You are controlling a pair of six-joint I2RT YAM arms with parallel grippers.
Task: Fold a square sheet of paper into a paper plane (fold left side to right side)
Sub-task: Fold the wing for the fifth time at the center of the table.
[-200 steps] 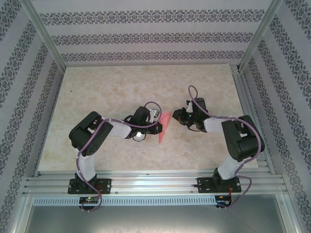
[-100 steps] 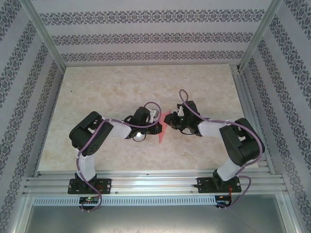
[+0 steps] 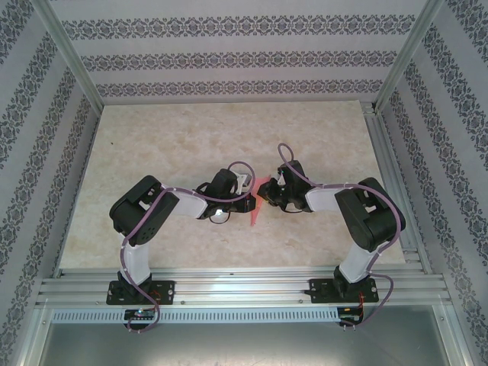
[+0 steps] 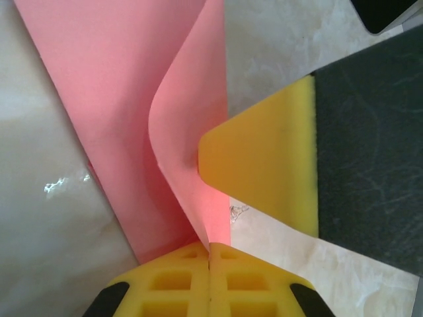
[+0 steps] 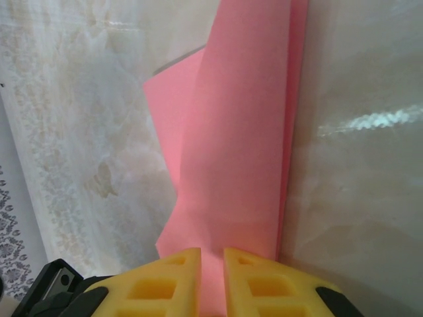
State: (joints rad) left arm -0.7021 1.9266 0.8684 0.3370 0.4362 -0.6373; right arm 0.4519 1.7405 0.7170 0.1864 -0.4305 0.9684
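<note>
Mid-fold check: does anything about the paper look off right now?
Yes. In the left wrist view the paper, pinched by the left gripper, has one layer bowing out in a rounded curl instead of lying flat. A finger of the right gripper presses into that bulge. No tear shows.
</note>
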